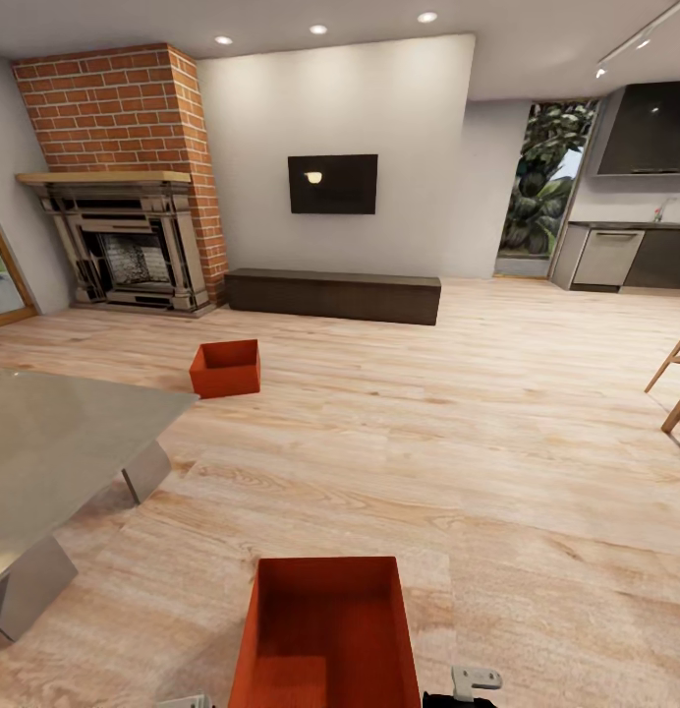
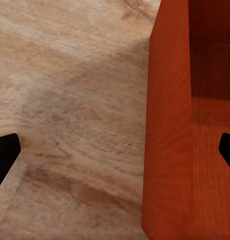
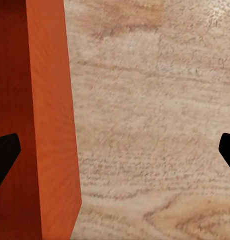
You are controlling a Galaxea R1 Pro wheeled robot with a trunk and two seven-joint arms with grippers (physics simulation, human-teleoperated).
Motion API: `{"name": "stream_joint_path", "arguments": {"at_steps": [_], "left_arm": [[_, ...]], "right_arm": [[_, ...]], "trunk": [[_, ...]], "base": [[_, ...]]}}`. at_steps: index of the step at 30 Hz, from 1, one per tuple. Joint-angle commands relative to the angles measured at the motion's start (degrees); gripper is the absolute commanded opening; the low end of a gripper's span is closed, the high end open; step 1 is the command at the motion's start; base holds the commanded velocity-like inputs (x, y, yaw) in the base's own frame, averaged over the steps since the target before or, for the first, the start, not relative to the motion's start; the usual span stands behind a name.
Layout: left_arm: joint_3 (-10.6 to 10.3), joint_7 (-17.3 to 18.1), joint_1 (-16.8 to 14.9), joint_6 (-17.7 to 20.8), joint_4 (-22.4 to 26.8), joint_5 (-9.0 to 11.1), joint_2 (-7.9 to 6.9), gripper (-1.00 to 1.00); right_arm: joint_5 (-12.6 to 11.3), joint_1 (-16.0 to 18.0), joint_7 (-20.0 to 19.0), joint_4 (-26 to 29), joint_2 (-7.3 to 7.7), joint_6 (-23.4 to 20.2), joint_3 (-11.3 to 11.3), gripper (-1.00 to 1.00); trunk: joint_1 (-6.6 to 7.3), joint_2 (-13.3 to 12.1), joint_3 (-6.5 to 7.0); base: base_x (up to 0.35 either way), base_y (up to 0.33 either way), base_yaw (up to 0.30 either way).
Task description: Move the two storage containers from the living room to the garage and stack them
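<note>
I am in the living room, on light wood planks. One red-orange storage container (image 1: pixel 325 629) stands on the planks right in front of me, its open top facing up. The second storage container (image 1: pixel 225 368) sits further off to the left, short of the fireplace. My left gripper (image 2: pixel 117 152) is open and straddles a side wall (image 2: pixel 167 125) of the near container, with one finger (image 2: pixel 5 155) outside and the other inside. My right gripper (image 3: pixel 115 150) is open too, astride the opposite wall (image 3: pixel 52 125). Nothing is pinched.
A low grey table (image 1: pixel 55 442) stands close at the left. At the back are the brick fireplace (image 1: pixel 124 246), a long dark bench (image 1: pixel 330 295) under the wall TV (image 1: pixel 332 184), and a kitchen (image 1: pixel 625 256). Wooden chair legs (image 1: pixel 674 383) show at the right edge.
</note>
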State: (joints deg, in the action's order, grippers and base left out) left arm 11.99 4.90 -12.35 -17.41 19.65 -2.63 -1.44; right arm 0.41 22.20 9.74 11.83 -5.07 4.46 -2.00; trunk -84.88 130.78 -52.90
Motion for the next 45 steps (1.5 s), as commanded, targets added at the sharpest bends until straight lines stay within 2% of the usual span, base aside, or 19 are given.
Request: {"name": "stream_joint_path", "arguments": {"at_steps": [1, 23, 31, 42, 45], "left_arm": [[0.49, 0.46, -0.04, -0.17, -0.07, -0.27, 0.03, 1.00], [0.49, 0.46, -0.04, -0.17, -0.06, -0.27, 0.03, 1.00], [0.49, 0.46, -0.04, -0.17, -0.05, -0.27, 0.03, 1.00], [0.49, 0.46, -0.04, -0.17, -0.05, -0.29, 0.03, 1.00], [0.49, 0.46, -0.04, -0.17, -0.05, -0.28, 0.03, 1.00]], "right_arm": [[0.03, 0.03, 0.10, -0.05, -0.03, 0.24, -0.20, 1.00], [0.03, 0.03, 0.10, -0.05, -0.03, 0.24, -0.20, 1.00], [0.03, 0.03, 0.10, -0.05, -0.03, 0.22, -0.20, 1.00], [0.03, 0.03, 0.10, -0.05, -0.03, 0.23, -0.20, 1.00], [0.03, 0.03, 0.10, -0.05, -0.03, 0.23, -0.20, 1.00]], "trunk": [[0.01, 0.02, -0.05], [0.01, 0.02, -0.25], [-1.75, 3.23, -1.69], [-1.75, 3.23, -1.69], [-2.40, 4.43, -2.23]], "base": [[0.000, 0.000, 0.007], [0.000, 0.000, 0.034], [0.000, 0.000, 0.001], [0.000, 0.000, 0.000], [0.000, 0.000, 0.000]]}}
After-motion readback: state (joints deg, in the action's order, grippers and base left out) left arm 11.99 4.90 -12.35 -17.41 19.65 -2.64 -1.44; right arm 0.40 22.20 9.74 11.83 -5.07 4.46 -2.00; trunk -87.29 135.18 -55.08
